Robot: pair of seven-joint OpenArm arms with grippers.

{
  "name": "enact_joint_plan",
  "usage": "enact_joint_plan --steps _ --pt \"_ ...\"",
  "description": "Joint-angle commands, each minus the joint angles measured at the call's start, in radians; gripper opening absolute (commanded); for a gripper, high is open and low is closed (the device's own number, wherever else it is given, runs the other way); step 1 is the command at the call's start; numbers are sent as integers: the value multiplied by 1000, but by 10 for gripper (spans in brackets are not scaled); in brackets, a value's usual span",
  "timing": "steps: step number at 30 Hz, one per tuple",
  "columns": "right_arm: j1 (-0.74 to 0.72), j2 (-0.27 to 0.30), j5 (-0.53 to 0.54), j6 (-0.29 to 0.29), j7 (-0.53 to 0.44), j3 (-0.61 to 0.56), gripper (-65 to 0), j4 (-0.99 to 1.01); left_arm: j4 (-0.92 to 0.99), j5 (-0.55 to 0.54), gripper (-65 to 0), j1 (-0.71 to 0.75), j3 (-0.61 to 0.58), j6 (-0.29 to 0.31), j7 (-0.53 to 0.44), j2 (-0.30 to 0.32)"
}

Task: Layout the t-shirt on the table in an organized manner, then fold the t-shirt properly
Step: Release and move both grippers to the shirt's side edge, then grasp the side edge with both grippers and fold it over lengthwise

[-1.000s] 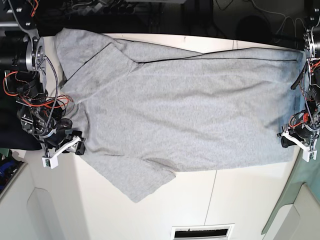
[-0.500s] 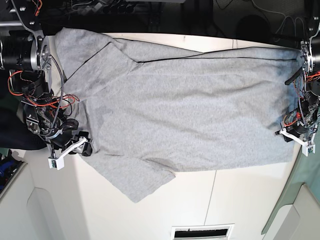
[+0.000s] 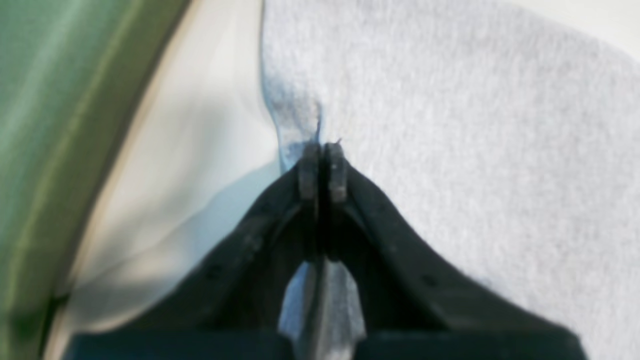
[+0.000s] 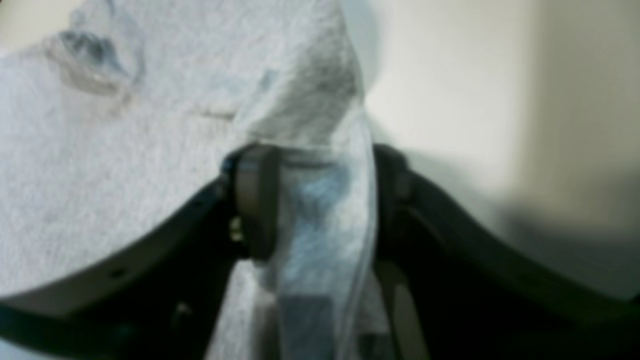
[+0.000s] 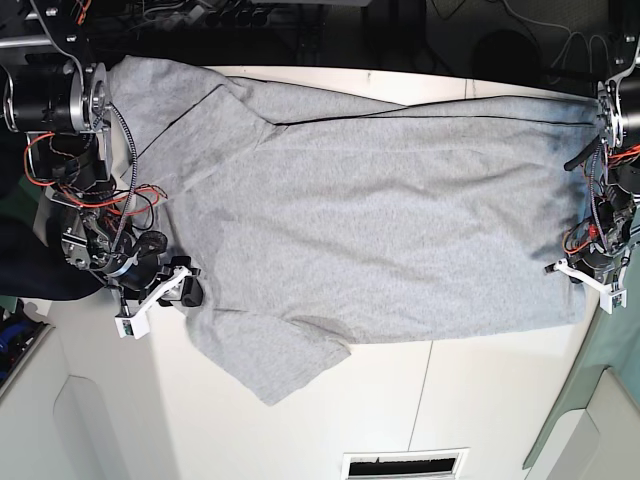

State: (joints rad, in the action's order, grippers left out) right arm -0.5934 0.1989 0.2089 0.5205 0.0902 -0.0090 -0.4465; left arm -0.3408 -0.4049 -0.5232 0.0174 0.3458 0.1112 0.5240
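Observation:
The grey t-shirt [image 5: 380, 220] lies spread flat across the white table [image 5: 480, 400], plain side up with no lettering showing. One sleeve [image 5: 275, 360] points toward the front edge. In the base view my right gripper [image 5: 188, 292] sits at the shirt's left edge. In the right wrist view it [image 4: 320, 190] is closing around a bunched fold of the shirt [image 4: 125, 175]. My left gripper [image 5: 572, 272] is at the shirt's right edge. In the left wrist view it [image 3: 322, 160] is shut on the thin edge of the shirt [image 3: 450, 150].
A slotted vent [image 5: 405, 465] sits at the table's front edge. A thin seam line [image 5: 428, 385] runs across the table. A green surface [image 5: 600, 400] lies beyond the right table edge. Dark equipment and cables [image 5: 300, 30] fill the back.
My right gripper has moved right in the base view. My left gripper has shifted slightly and closed on the right edge.

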Motion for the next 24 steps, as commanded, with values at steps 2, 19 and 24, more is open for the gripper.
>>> enact_joint_plan --steps 2,19,24 --pt "-19 0 -12 3 11 -2 -510 -35 -27 -2 -650 -19 2 61 -2 20" --pt "200 59 -116 3 183 8 -650 -513 -191 -364 -650 46 2 352 253 201" --pt "322 91 -89 0 185 51 -650 -665 -285 -410 -650 175 2 352 294 242"
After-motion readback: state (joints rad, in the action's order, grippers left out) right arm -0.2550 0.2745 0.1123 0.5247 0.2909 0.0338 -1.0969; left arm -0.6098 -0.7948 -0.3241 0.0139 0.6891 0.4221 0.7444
